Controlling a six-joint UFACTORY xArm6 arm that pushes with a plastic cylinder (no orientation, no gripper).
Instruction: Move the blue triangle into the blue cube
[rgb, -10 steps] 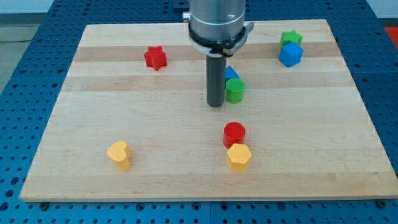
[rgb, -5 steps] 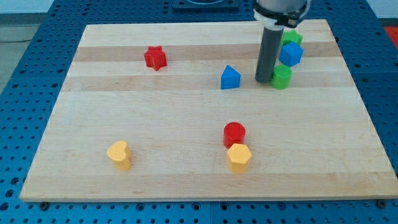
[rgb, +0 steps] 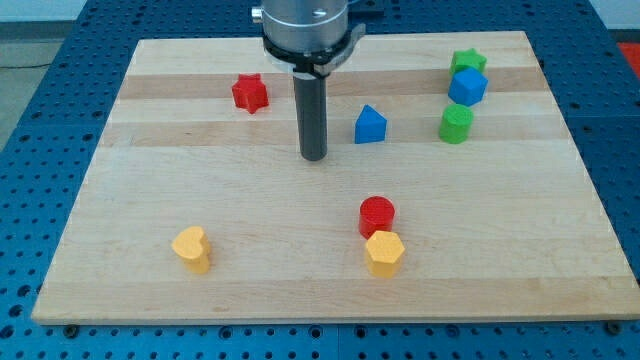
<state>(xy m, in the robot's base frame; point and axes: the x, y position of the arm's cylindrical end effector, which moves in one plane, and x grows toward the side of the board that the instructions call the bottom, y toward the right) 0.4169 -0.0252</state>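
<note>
The blue triangle (rgb: 370, 125) is shown just right of the counter's centre, in its upper half: a small house-shaped block with a peaked top and a flat front face, standing upright and free of contact. The blue cube (rgb: 467, 87) is seen well apart from it at about 2 o'clock, near the upper right corner of the counter (rgb: 150, 200), touching a green star (rgb: 467, 62) at its 12 o'clock. A green cylinder (rgb: 455, 124) is placed at 3 o'clock of the triangle, just below the cube. My tip (rgb: 314, 157) is set down at roughly 8 o'clock of the triangle, near it but apart; no gripper is carried, so no grasp is shown. A red star (rgb: 249, 93) lies at 10 o'clock. At 6 o'clock, a red cylinder (rgb: 377, 214) touches a yellow hexagon (rgb: 384, 253). A yellow block (rgb: 191, 248) lies at 7 o'clock.
</note>
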